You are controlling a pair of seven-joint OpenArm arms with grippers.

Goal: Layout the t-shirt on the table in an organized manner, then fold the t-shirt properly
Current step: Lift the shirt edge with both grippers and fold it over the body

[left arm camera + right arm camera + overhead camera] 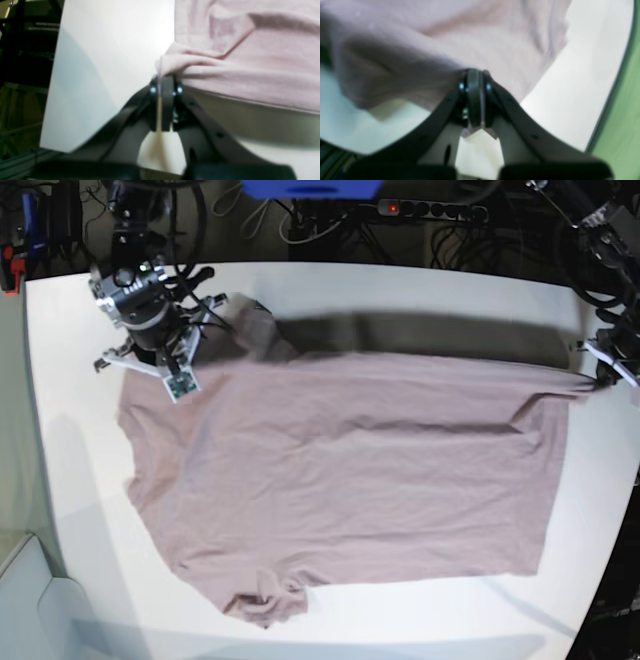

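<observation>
The dusty mauve t-shirt (pixel 350 470) lies spread across the white table (pixel 450 285), with its far edge lifted and casting a shadow. In the base view my right gripper (pixel 222 308) sits at the far left, shut on one corner of that edge. My left gripper (pixel 600 375) pinches the opposite corner at the far right. The left wrist view shows the left gripper (pixel 162 77) shut on a bunched fold of the t-shirt (pixel 250 62) above the table (pixel 100 62). The right wrist view shows the right gripper (pixel 475 72) shut on the t-shirt (pixel 445 37). One sleeve (pixel 265 600) lies crumpled at the near edge.
Cables and a power strip (pixel 430 210) run behind the table's far edge, beside a blue object (pixel 310 188). The table's rounded edge (pixel 610 100) meets green floor (pixel 622 125) in the right wrist view. Dark equipment (pixel 27 50) stands beyond the table's edge in the left wrist view.
</observation>
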